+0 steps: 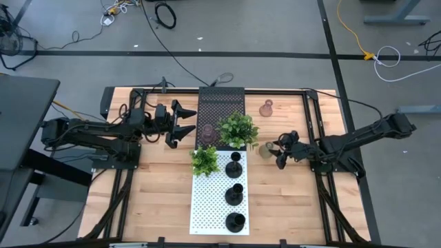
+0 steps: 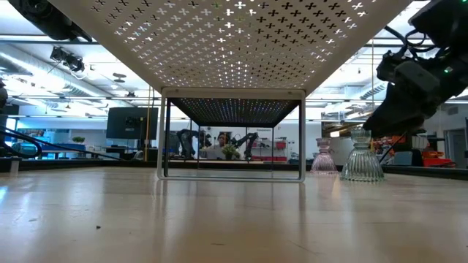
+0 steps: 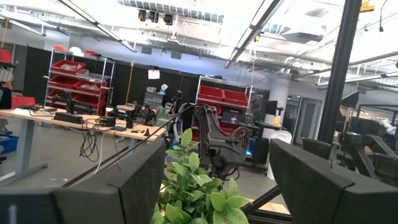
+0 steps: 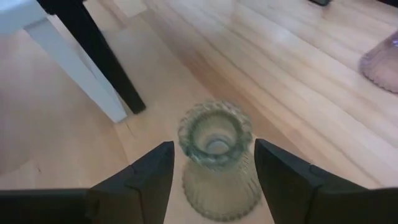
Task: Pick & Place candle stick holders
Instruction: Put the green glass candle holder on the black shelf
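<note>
Three black candle holders [image 1: 235, 195], three glass candle holders [image 1: 266, 108], two potted plants [image 1: 238, 129], two shelves [image 1: 219, 200]

grey floor [image 1: 275, 27] around my table, black tape lines and cables [image 1: 165, 14] upper frame. beyond: red bin shelving [image 3: 78, 78] left, cluttered workbench [image 3: 81, 118], ceiling strip lights [image 3: 93, 18].

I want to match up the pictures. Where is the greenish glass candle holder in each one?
High view: greenish glass candle holder right of the shelf, at the right gripper.
Low view: right side, standing on the table.
Left wrist view: not in it.
Right wrist view: centre, between open fingers.
Shared landmark: pink glass holder.
</note>
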Controlling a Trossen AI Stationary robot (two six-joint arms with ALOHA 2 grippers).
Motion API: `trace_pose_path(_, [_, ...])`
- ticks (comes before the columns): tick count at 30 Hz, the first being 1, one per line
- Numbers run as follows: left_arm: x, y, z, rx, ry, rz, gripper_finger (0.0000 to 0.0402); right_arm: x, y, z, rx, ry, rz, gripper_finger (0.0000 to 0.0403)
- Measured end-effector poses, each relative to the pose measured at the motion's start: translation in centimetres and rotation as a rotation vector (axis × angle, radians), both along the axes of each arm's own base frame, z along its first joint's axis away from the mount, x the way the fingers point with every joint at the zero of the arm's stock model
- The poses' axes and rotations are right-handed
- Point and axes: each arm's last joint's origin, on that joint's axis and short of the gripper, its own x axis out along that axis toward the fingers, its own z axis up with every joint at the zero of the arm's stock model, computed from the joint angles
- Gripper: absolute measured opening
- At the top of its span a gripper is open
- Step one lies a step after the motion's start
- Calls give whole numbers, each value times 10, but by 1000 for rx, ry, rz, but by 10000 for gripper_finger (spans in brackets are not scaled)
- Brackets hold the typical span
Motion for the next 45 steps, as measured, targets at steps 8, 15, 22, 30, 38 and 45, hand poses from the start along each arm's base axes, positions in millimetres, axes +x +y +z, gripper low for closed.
trace_pose_path(8, [0,0,0,0,0,0,288,12,1,-11,9,45,11,220])
trace_pose_path(15, [0,0,0,0,0,0,288,25,1,-14,-34,11,34,220])
trace_pose_path(22, [0,0,0,0,0,0,288,29,-1,-25,-64,57,-31,193])
trace_pose_path(30, [0,0,0,0,0,0,288,37,0,-27,-74,22,-38,70])
trace_pose_path(38, [0,0,0,0,1,0,288,37,1,-26,-68,16,-32,68])
trace_pose_path(45, [0,0,0,-1,1,-1,288,35,2,-17,-18,-8,5,65])
